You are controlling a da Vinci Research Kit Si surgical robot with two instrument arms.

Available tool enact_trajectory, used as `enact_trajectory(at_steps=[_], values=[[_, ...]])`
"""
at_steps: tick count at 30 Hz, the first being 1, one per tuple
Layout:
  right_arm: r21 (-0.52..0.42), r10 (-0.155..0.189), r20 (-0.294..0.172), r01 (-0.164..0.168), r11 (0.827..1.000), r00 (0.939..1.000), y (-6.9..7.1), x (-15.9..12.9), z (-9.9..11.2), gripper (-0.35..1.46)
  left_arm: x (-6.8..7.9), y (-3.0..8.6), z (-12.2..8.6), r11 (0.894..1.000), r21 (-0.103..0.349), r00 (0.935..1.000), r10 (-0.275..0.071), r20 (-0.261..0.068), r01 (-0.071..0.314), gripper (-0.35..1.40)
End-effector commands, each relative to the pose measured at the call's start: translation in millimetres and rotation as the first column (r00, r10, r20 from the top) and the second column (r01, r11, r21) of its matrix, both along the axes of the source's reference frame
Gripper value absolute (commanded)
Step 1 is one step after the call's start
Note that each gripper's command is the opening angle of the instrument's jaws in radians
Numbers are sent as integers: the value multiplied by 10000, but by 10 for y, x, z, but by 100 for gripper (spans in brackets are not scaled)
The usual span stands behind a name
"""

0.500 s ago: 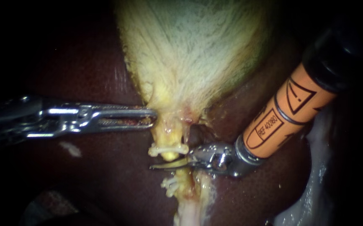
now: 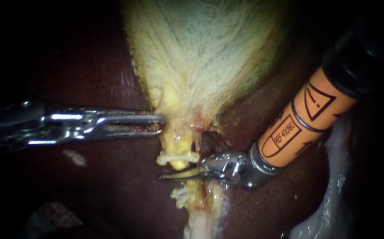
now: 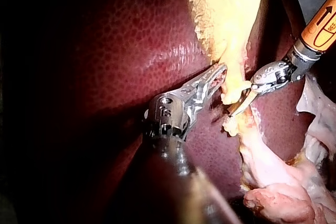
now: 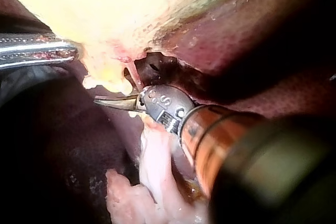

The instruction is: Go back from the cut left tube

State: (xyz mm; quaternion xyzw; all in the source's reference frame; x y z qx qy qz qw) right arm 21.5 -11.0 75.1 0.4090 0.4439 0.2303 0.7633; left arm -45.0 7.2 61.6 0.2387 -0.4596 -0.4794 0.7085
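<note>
Plainly, the left instrument [image 2: 160, 124] has its jaws clamped on the neck of the gallbladder [image 2: 200, 57] to hold it stretched, while the right instrument [image 2: 169, 175], blades closed together, lies in the gap of the cut left tube [image 2: 176, 144] between its clips [image 2: 178, 157], seemingly free to back away.

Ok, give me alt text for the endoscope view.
My right instrument, blades shut, lies in the gap of the cut tube, between a white clip on the upper stump and clips on the lower. My left instrument touches the gallbladder at its neck, over dark liver.
</note>
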Motion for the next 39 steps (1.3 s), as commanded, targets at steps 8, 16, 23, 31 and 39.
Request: enact_trajectory(at_steps=[8,16,23,31,39], values=[[-40,47,14,-47,10000,10000,0,0,1,52,0,0,0,10000,1,10000,1,3,-1,-35],[-3,86,50,-86,10000,10000,-1,1,-1,59,0,1,0,10000,3,10000,1,4,-1,-35],[22,68,36,-68,10000,10000,-4,1,-12,69,1,1,1,10000,3,10000,5,6,-5,-35],[-121,316,99,-315,9994,9995,-4,-4,-29,104,1,1,1,10000,4,10000,6,7,-6,-35],[-1651,587,-89,-593,9845,9982,3,-31,-37,136,2,1,2,10000,4,10000,8,8,-8,-35]])
